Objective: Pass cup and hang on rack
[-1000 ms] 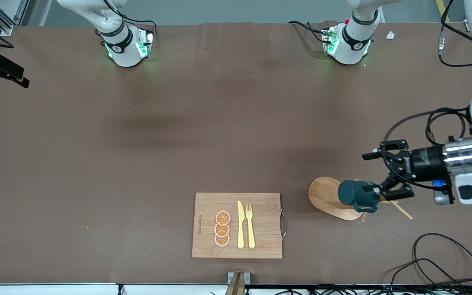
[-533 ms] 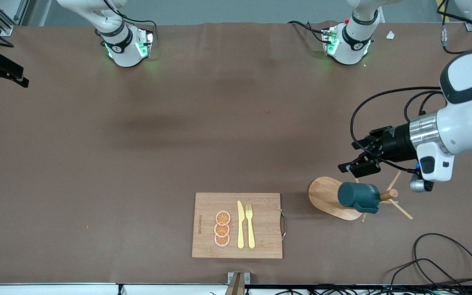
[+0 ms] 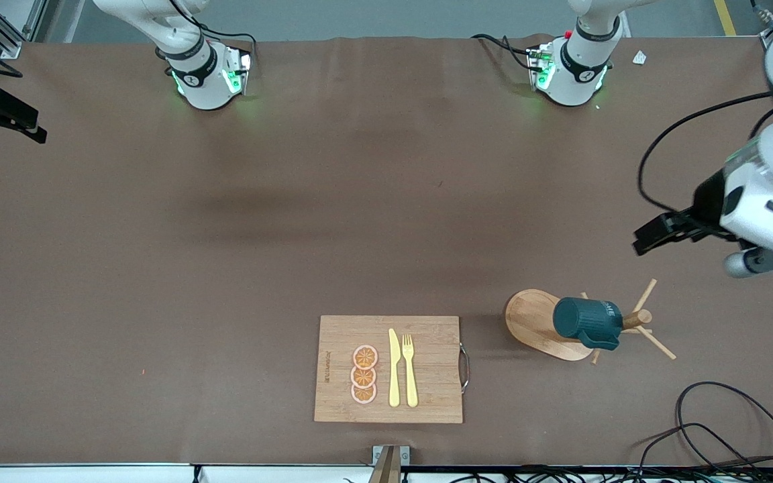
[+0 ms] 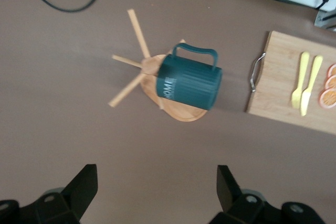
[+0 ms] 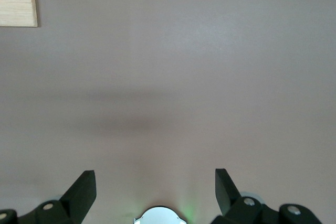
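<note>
From my console I see the left claw (image 3: 651,236) has pulled away from the cup (image 3: 588,324) since a second ago: then its fingers flanked the mug at the rack (image 3: 541,323), now it hovers released over bare worktop (image 3: 292,221) near the left arm's end, fingers (image 4: 84,188) spread wide with nothing between them. The cup has stayed put, hanging tilted on one of the thin pegs beside the central post, above the rack's oval base.

The cup is a dark teal-green cylinder with fine vertical ribbing, a small loop handle and pale lettering near its rim. The rack is light wood, a flat oval base and slim round pegs angled outward.

The right claw (image 5: 155,192) waits, released as well, over bare brown worktop, unchanged as far as I can tell.

Toward the middle, near the front camera, lies a rectangular bamboo cutting board (image 3: 427,402) with a metal handle (image 3: 465,367), carrying three orange slices (image 3: 364,374), a yellow knife (image 3: 394,367) and a yellow fork (image 3: 409,369). A black cable (image 3: 729,416) loops on the matte brown cover.
</note>
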Controlling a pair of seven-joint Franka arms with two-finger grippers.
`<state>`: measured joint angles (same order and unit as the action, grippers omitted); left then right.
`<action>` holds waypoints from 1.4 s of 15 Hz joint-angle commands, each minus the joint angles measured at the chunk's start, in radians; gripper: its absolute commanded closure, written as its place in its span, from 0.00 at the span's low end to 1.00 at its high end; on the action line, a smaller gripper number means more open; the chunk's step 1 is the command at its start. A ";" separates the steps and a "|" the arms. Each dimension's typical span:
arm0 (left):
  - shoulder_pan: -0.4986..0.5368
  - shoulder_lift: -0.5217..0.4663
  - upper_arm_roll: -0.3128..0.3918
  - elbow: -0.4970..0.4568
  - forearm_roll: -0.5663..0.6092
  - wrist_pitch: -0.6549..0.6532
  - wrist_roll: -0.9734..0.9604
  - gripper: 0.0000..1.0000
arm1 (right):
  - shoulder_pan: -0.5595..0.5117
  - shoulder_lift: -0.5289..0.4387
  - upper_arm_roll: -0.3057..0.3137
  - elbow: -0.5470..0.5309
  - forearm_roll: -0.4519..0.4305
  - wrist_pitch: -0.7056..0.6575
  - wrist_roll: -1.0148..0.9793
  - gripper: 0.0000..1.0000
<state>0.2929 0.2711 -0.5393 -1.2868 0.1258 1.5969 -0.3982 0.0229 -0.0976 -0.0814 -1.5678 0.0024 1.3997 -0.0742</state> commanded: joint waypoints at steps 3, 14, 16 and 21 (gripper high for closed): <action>-0.240 -0.157 0.362 -0.043 -0.008 -0.182 0.195 0.00 | -0.005 -0.022 0.005 -0.025 -0.018 0.010 -0.015 0.00; -0.333 -0.446 0.472 -0.373 -0.133 -0.170 0.243 0.00 | -0.005 -0.022 0.005 -0.025 -0.018 0.010 -0.015 0.00; -0.330 -0.449 0.461 -0.368 -0.129 -0.167 0.249 0.00 | -0.005 -0.022 0.005 -0.025 -0.016 0.010 -0.015 0.00; -0.330 -0.426 0.453 -0.332 -0.127 -0.166 0.285 0.00 | -0.005 -0.022 0.005 -0.025 -0.018 0.010 -0.015 0.00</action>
<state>-0.0344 -0.1541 -0.0842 -1.6237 0.0049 1.4245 -0.1331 0.0230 -0.0975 -0.0814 -1.5680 0.0014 1.3997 -0.0749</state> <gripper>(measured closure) 0.000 0.000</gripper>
